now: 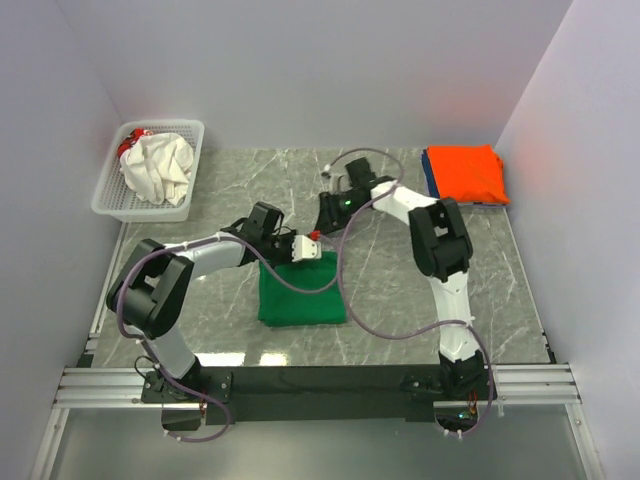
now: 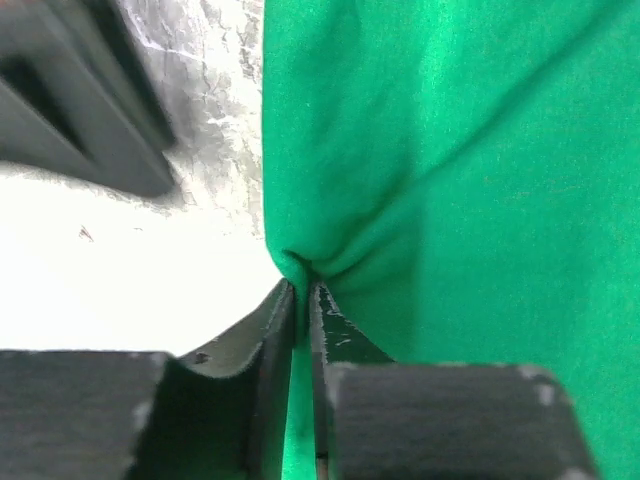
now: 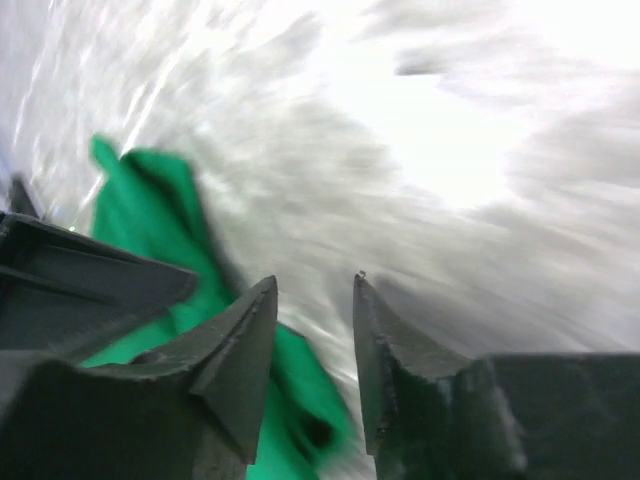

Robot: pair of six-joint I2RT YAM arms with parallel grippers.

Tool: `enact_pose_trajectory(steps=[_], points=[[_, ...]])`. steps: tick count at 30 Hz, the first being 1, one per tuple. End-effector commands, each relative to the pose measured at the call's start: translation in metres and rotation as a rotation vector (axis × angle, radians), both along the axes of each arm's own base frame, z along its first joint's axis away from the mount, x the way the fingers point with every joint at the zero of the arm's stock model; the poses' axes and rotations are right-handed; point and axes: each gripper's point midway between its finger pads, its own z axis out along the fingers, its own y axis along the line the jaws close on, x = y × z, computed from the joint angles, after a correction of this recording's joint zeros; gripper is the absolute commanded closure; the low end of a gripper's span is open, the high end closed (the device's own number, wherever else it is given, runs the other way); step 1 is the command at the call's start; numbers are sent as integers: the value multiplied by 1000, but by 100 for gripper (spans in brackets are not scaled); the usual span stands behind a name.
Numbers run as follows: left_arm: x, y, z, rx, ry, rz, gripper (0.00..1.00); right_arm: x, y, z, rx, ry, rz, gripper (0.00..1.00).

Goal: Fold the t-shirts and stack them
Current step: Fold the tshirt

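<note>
left wrist view first: left gripper has its two dark fingers pressed almost together, and a puckered edge of the green t-shirt is caught right at the tips. green shows in the thin slit between the fingers too, so that's a pinch on the cloth. the rest of the shirt spreads smooth and flat away from the tips, with grey marble table showing beside its edge.

over to the right wrist view, and it's badly blurred. right gripper has its fingers clearly apart, with streaky marble and, lower down, green cloth showing between them. the green t-shirt sits mostly off to one side, below and behind one finger, not touching the other.

top view now: the green t-shirt lies as a folded rectangle on the table, between the two arms and a little way out from their bases. the left gripper is at the shirt's far edge. the right gripper hangs just beyond the shirt's far corner on the right arm's side, apart from the cloth.

well beyond the green shirt, in the far corner on the right arm's side, a folded orange t-shirt rests on top of a blue t-shirt, of which only an edge peeks out. in the opposite far corner from the green shirt stands a white lattice basket, with a crumpled cream-white t-shirt heaped inside.
</note>
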Motion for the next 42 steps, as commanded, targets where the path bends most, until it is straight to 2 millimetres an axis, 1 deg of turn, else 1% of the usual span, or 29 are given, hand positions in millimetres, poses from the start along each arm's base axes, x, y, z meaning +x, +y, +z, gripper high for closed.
enact_pose_trajectory(steps=[1, 2, 3, 4, 5, 6, 7, 8, 10, 11, 13, 14, 16, 17, 19, 20, 22, 24, 25, 28, 31, 34, 35, 36, 37, 38, 40, 41, 42], points=[[8, -4, 24, -65, 14, 4, 75, 44, -40, 70, 12, -167, -115, 53], [19, 1, 38, -93, 13, 33, 70, 40, -46, 74, 25, -157, -115, 51], [12, 1, 46, -134, 85, 43, 63, 40, -56, 79, 33, -158, -129, 48], [13, 4, 61, -165, 101, 58, 59, 36, -60, 94, 55, -175, -127, 46], [25, 12, 79, -204, 103, 97, 55, 23, -64, 89, 61, -142, -120, 44], [21, 13, 89, -252, 164, 123, 54, 16, -67, 89, 64, -129, -122, 42], [16, 20, 96, -265, 211, 152, 54, 8, -67, 99, 77, -141, -117, 42], [21, 31, 104, -291, 230, 193, 53, -6, -70, 88, 72, -98, -115, 41], [13, 39, 109, -326, 319, 265, 52, -21, -69, 88, 98, -64, -116, 39], [10, 47, 103, -332, 362, 307, 51, -33, -71, 77, 94, -22, -113, 38], [2, 53, 97, -356, 449, 379, 50, -40, -72, 70, 90, -17, -119, 37], [-3, 59, 87, -357, 485, 422, 48, -48, -74, 60, 78, 5, -122, 37], [-11, 64, 79, -377, 558, 490, 48, -51, -73, 54, 81, 12, -127, 37], [-15, 69, 69, -384, 585, 523, 47, -55, -73, 49, 77, 25, -126, 37], [-18, 74, 62, -407, 625, 586, 46, -55, -72, 44, 75, 27, -129, 38], [-23, 76, 53, -404, 648, 608, 46, -55, -70, 42, 72, 26, -125, 38], [-23, 77, 45, -411, 675, 649, 46, -55, -68, 35, 63, 43, -118, 40], [-21, 80, 37, -410, 701, 687, 46, -56, -63, 34, 67, 53, -106, 42], [-21, 80, 29, -402, 722, 709, 46, -57, -61, 31, 65, 56, -102, 43], [-15, 82, 20, -400, 741, 739, 46, -57, -57, 25, 58, 61, -96, 43], [-9, 84, 12, -390, 751, 765, 46, -57, -54, 17, 41, 63, -88, 47], [0, 86, 8, -387, 742, 788, 48, -53, -54, 12, 28, 55, -85, 56], [1, 86, 6, -385, 743, 790, 51, -52, -54, 11, 25, 50, -87, 64], [4, 88, 4, -377, 736, 804, 54, -50, -55, 12, 18, 38, -92, 68], [7, 88, 0, -370, 737, 817, 57, -48, -55, 15, 21, 24, -93, 73], [9, 91, -4, -358, 737, 831, 64, -46, -55, 17, 17, 11, -94, 81], [15, 96, -16, -320, 740, 866, 70, -37, -57, 26, 1, -39, -102, 89], [14, 98, -20, -300, 747, 873, 74, -33, -57, 30, -5, -60, -106, 97], [16, 99, -24, -289, 749, 880, 75, -28, -58, 39, -5, -90, -112, 100]])
